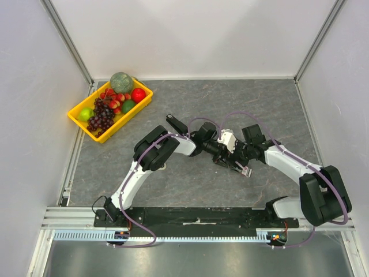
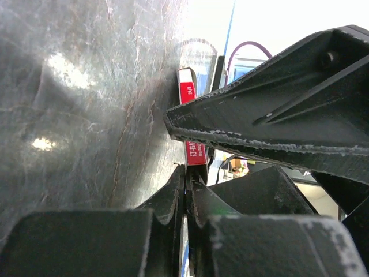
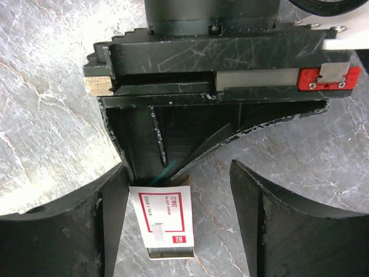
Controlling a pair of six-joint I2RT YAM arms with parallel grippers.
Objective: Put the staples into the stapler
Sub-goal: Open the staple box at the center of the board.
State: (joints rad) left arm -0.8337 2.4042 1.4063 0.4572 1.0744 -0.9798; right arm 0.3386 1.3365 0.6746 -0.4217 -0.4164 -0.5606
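— Starting at the far left?
— Back left corner: yellow tray (image 1: 131,113) holding grapes (image 1: 102,118), a melon (image 1: 121,82) and red and green fruit (image 1: 138,95). Well apart from both arms.

— Then the left gripper (image 2: 185,173)?
— Stretched out to mid-table, low over the grey stone-patterned tabletop (image 1: 190,179). Fingers (image 2: 167,202) pressed flat together, with only a hairline seam between them. Cannot tell whether anything thin sits in that seam. Tips aimed straight into the mouth of the other gripper.

— And the staples?
— Presumably inside the staple box (image 3: 164,219), white with red print, lying flat on the tabletop just to the right of the left fingertips. Grey tray (image 3: 170,253) peeking out of its near end. Single strips too small to make out.

— And the right gripper (image 3: 179,173)?
— Spread wide, straddling the box. Box touching one finger (image 3: 109,219), with a clear gap to the other, so not clamped on anything. Left fingertips poking in between the right fingers, just beyond the box's far end. Cannot tell whether touching it.
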